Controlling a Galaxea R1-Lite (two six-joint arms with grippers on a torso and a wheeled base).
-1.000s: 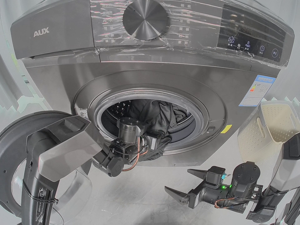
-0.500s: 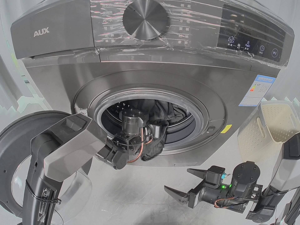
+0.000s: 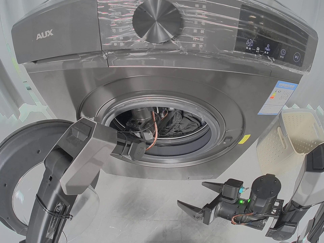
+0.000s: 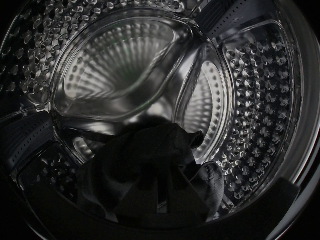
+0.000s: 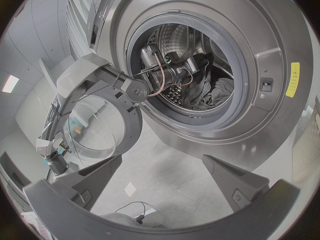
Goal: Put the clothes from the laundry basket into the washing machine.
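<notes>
Loading step, garment delivery. The left gripper (image 3: 164,114) is sitting well inside the opening of the washing machine (image 3: 175,81), its wrist just past the grey door seal (image 3: 216,118). A dark garment (image 3: 180,124) is lying bunched on the lower part of the drum (image 4: 260,94), immediately ahead of that gripper. In the left wrist view the same cloth (image 4: 153,170) is heaped close before the camera, and the gripper is still clamping it. The right gripper (image 3: 191,194) is hanging low over the floor in front of the machine, spread wide and carrying nothing. The cream laundry basket (image 3: 293,132) is standing tilted beside the machine on the robot's right, and what shows of its inside is looking bare. The round door (image 3: 20,172) is standing open on the robot's left. Judging from this, the task is nearing its end: the clothing is lying within the drum and none of it is trailing over the seal. The next move is calling for a clean release and a straight withdrawal of the left arm through the opening without snagging the cloth and dragging it back out.
</notes>
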